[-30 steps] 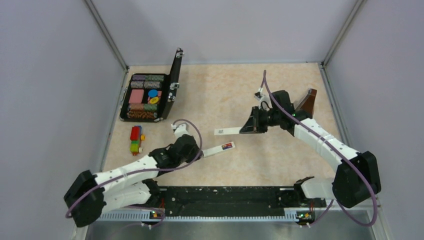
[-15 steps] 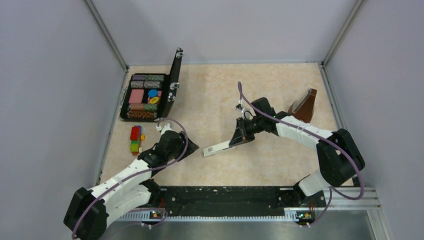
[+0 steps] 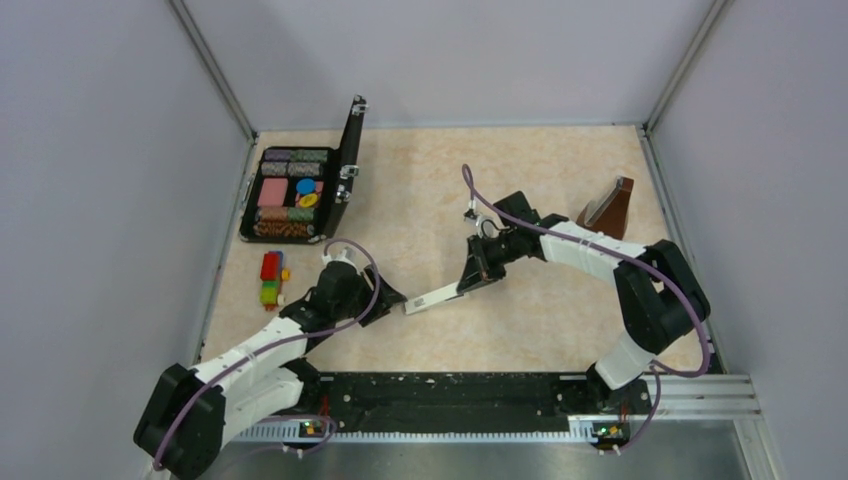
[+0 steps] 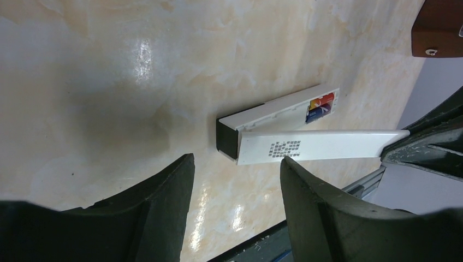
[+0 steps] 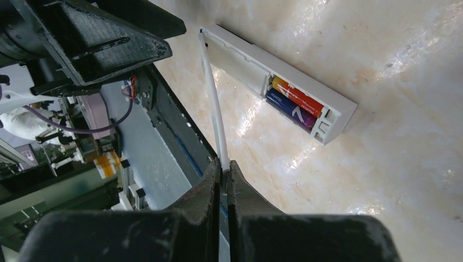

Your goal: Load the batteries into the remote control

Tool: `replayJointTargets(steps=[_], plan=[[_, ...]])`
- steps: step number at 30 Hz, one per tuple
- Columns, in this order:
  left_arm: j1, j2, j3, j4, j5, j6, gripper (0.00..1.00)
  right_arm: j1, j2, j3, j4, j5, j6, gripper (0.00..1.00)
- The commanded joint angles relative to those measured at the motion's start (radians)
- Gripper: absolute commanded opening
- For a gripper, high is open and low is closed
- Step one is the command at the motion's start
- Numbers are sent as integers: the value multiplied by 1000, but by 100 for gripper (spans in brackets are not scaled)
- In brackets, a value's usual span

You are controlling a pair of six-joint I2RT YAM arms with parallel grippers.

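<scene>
From overhead I get bright, even light on the worktop (image 3: 560, 180), with soft shadows. On the left wrist feed, 2 glare patches sit up-left of and below the remote control (image 4: 273, 112), and a dim shadow smudge lies to its left. On the right wrist feed, glossy streaks run beside the remote control, the battery cover (image 5: 213, 109) glows near-white, and my right claw (image 5: 225, 164) is dark and soft-focused.

Top view, 12 o'clock pointing away from the arm bases. The remote control (image 4: 273, 112) lies near the centre of the table (image 3: 450, 180), with the batteries (image 5: 292, 102) side by side in it at its 2 o'clock end. A cover panel (image 4: 322, 146) runs along it, partly over it. The left gripper (image 3: 385, 300) is at its 8 o'clock end and the right gripper (image 3: 470, 280) at 2 o'clock. From the remote, the case (image 3: 295, 195) is at 10 o'clock, the toy blocks (image 3: 271, 279) at 9 and the metronome (image 3: 607, 207) at 2.
</scene>
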Motion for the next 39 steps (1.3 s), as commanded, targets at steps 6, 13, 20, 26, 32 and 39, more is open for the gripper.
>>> replayJointTargets(steps=[6,13,20,26,32,39], plan=[[20,23,-12,76,37,11,64,-36,-42,39,2,-83,-2,0],[24,52,-10,108,51,9,64,-50,-51,3,39,-104,17,0],[23,78,-10,116,50,9,64,-54,-40,-19,71,-103,34,0],[25,91,-9,118,42,11,63,-54,-17,-11,36,-79,-5,0],[25,103,-9,115,34,13,62,-57,11,-3,4,-47,-33,0],[24,118,-6,117,34,16,62,-59,44,11,-1,11,-26,0]])
